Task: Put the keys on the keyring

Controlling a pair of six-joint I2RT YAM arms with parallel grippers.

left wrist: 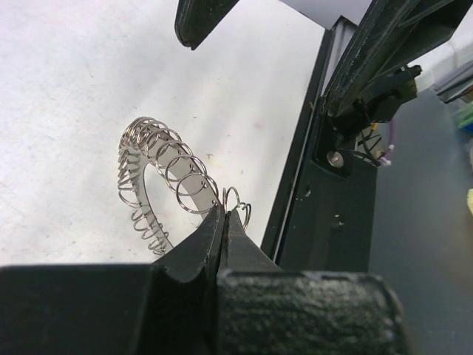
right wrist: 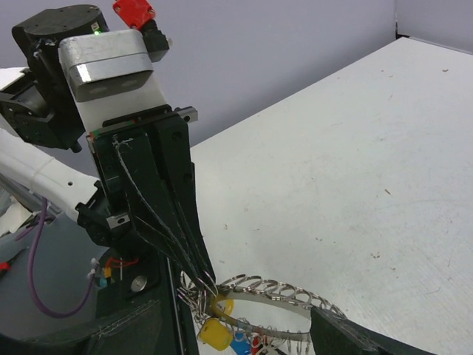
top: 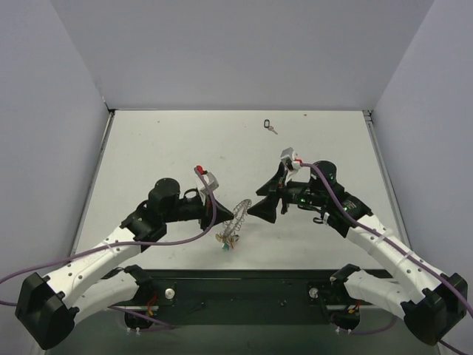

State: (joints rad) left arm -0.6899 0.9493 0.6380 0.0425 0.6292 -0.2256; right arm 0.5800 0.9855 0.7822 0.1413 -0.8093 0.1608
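Keyring: silvery, coiled-spring pattern of bright wire loops. Keys at ring's 6 o'clock: heads yellow, blue, red. Lone key toward table's 12 o'clock: black head. Table: off-white, faint dark specks. Walls: pale lavender-grey. Arms: white shells, black joints. Left gripper, right gripper: black. Cables: purple. Tab at ring's 11 o'clock: red.

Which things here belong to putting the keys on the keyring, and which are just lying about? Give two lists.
Job: keyring, clamped in the left pincer; coloured keys hanging on it; black key alone at the far side; open right pincer.
Just there: table; purple cable.
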